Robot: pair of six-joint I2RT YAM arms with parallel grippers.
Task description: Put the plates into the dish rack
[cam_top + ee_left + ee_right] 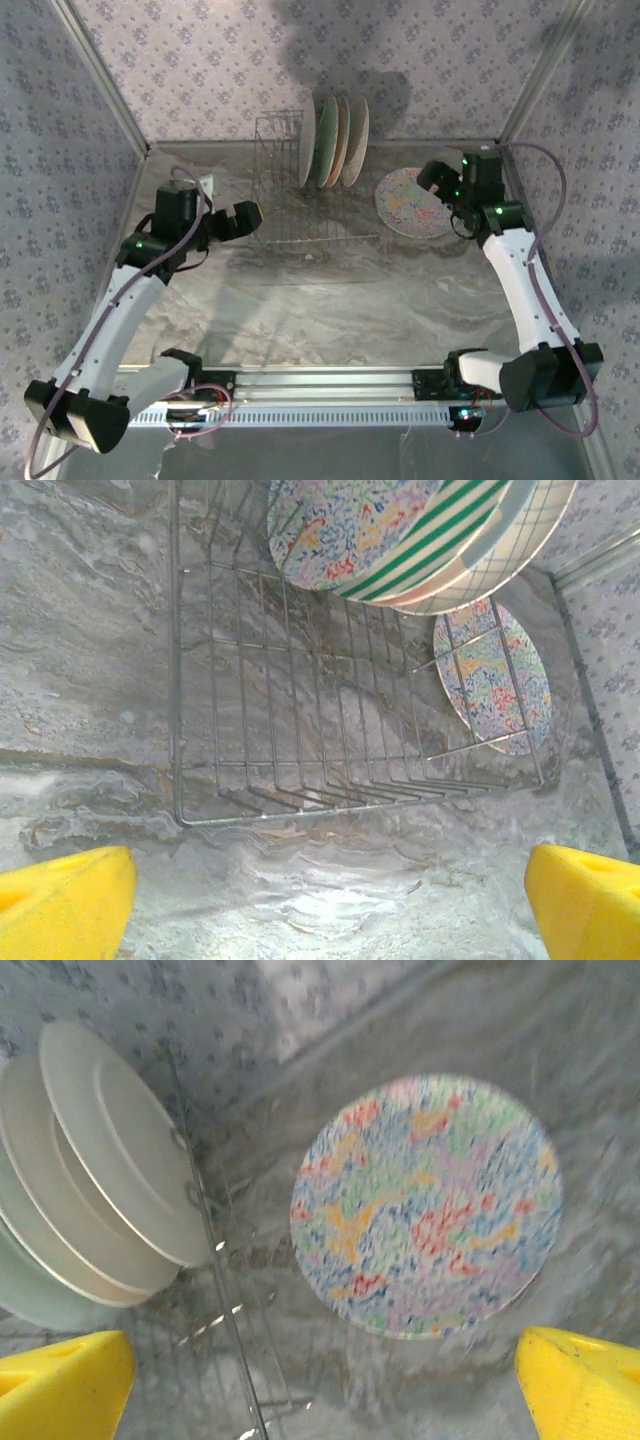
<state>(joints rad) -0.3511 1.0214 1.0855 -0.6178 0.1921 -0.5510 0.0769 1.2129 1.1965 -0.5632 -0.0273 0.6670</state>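
The dish rack (300, 205) is a thin wire frame at the back middle of the table. Several plates (335, 140) stand on edge in its right part; the left wrist view shows a mosaic plate (340, 530) in front and a green-striped one (445, 525) behind it. Another mosaic plate (412, 202) lies flat on the table right of the rack. My right gripper (437, 180) hovers open at its right edge, nothing between the yellow fingers (580, 1385), with the plate (425, 1205) ahead of them. My left gripper (250, 220) stands open at the rack's (300, 730) left front corner, empty.
Patterned walls close in the back and both sides, meeting the marbled table (330, 290) just behind the rack. The rack's left rows of prongs (275, 150) hold nothing. A metal rail (320, 385) runs along the near edge between the arm bases.
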